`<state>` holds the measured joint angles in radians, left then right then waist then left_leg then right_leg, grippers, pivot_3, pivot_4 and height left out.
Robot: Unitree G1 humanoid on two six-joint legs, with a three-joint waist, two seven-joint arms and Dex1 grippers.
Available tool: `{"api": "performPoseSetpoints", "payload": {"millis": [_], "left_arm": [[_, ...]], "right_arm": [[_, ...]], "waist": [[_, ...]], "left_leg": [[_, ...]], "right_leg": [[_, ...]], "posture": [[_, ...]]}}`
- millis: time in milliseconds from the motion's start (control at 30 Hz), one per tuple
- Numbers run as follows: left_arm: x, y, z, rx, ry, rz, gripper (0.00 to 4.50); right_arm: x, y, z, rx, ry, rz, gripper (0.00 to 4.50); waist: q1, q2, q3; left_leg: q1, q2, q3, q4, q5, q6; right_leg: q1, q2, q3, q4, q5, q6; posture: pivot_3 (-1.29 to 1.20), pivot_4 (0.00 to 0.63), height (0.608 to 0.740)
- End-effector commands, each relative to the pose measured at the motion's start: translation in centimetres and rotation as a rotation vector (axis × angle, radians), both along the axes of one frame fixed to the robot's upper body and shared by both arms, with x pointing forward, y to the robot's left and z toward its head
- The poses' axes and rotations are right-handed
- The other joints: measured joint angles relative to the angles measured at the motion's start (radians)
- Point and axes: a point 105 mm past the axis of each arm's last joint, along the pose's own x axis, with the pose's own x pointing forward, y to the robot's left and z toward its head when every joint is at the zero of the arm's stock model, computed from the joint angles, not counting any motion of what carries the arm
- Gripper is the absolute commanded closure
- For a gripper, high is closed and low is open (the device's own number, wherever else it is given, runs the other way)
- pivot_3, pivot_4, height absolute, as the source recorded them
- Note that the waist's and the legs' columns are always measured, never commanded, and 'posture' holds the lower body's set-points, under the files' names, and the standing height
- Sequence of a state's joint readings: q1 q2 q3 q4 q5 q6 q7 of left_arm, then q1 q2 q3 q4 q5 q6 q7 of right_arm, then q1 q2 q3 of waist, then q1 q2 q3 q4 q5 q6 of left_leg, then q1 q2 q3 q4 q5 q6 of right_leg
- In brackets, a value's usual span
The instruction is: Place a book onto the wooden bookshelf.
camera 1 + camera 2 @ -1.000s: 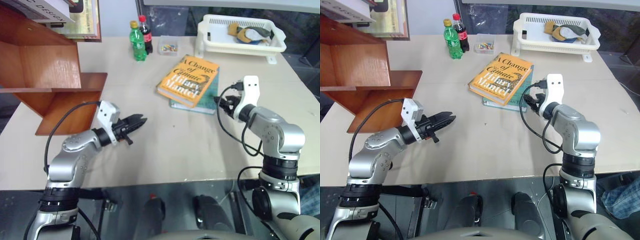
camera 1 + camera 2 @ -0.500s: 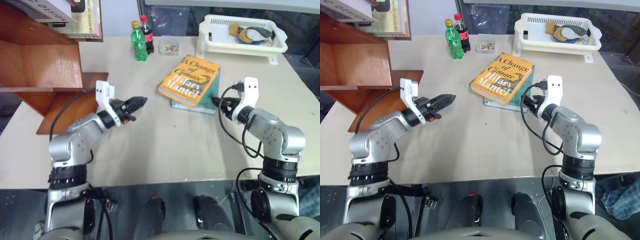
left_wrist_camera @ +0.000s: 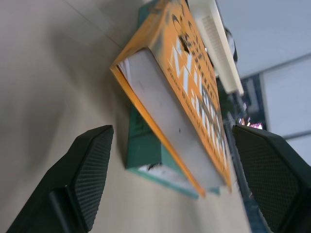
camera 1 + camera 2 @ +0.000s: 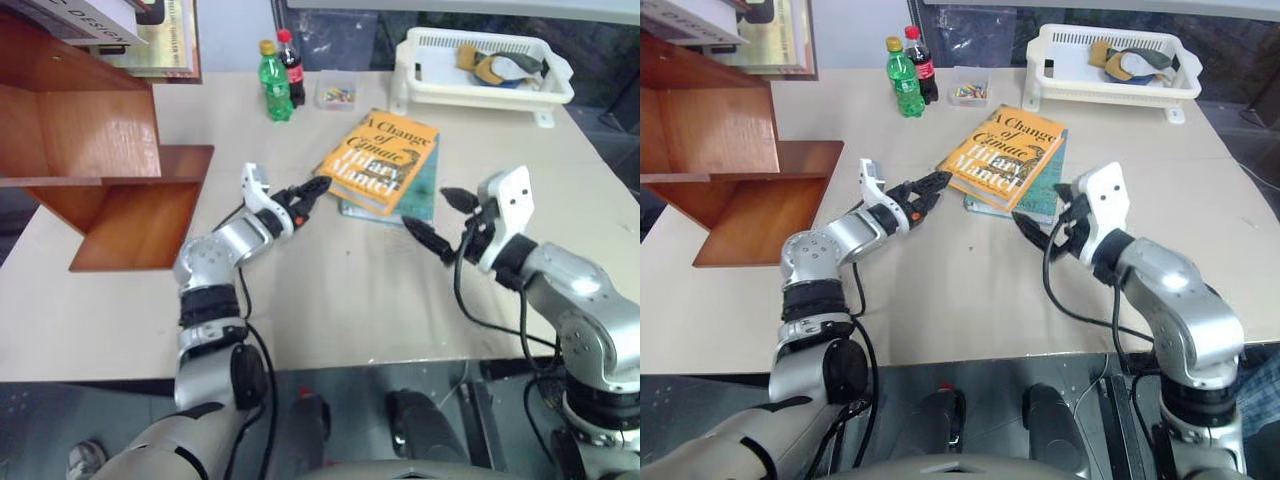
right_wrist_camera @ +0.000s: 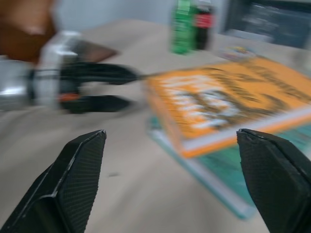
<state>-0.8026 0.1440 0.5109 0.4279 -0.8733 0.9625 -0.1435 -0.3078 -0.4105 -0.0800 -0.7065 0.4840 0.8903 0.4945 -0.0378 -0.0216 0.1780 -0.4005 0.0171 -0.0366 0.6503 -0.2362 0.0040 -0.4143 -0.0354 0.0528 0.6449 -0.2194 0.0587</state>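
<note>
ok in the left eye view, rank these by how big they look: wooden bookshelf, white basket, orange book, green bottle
1. wooden bookshelf, cut off by the picture's edge, clearly the largest.
2. white basket, slightly larger than the book, though it stands farther back, so the gap is unsure.
3. orange book.
4. green bottle, the smallest.

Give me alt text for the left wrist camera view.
An orange book lies on a teal book on a beige table, seen between the open left gripper and its two black fingers.

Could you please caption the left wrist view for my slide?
Open left gripper facing the orange book stacked on a teal book.
</note>
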Motion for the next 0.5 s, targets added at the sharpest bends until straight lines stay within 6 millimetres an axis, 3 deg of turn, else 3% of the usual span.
{"api": "performPoseSetpoints", "payload": {"millis": [33,267,467,500], "left_arm": [[1.1,-0.4,0.6,-0.037,-0.010,0.037,0.22],[2.6,-2.1,-0.5,-0.089,0.031,0.053,0.22],[3.9,-3.6,-0.2,-0.168,0.036,0.068,0.22],[4.1,-3.9,-0.4,-0.183,0.049,0.070,0.46]], "right_arm": [[-1.7,0.6,1.2,-0.030,-0.090,0.065,0.02],[-2.5,0.4,0.9,-0.056,-0.103,0.060,0.02],[-2.7,0.2,0.6,-0.064,-0.098,0.032,0.02],[-2.8,0.0,0.5,-0.066,-0.097,0.023,0.01]], "waist": [[0.001,0.000,0.000],[0.004,0.000,0.000],[0.008,-0.001,0.000],[0.009,-0.001,0.000]], "left_leg": [[0.000,0.000,0.000,0.000,0.000,0.000],[0.000,0.000,0.000,0.000,0.000,0.000],[0.000,-0.001,0.000,0.000,0.000,0.000],[0.000,-0.001,0.000,0.000,0.000,0.000]], "right_leg": [[0.000,0.000,0.000,0.000,0.000,0.000],[0.000,0.000,0.000,-0.001,0.000,0.000],[0.000,0.000,0.000,-0.001,0.000,0.000],[0.000,0.000,0.000,-0.001,0.000,0.000]], "posture": [[0.00,0.150,0.740],[0.00,0.150,0.740],[0.00,0.150,0.740],[0.00,0.150,0.740]]}}
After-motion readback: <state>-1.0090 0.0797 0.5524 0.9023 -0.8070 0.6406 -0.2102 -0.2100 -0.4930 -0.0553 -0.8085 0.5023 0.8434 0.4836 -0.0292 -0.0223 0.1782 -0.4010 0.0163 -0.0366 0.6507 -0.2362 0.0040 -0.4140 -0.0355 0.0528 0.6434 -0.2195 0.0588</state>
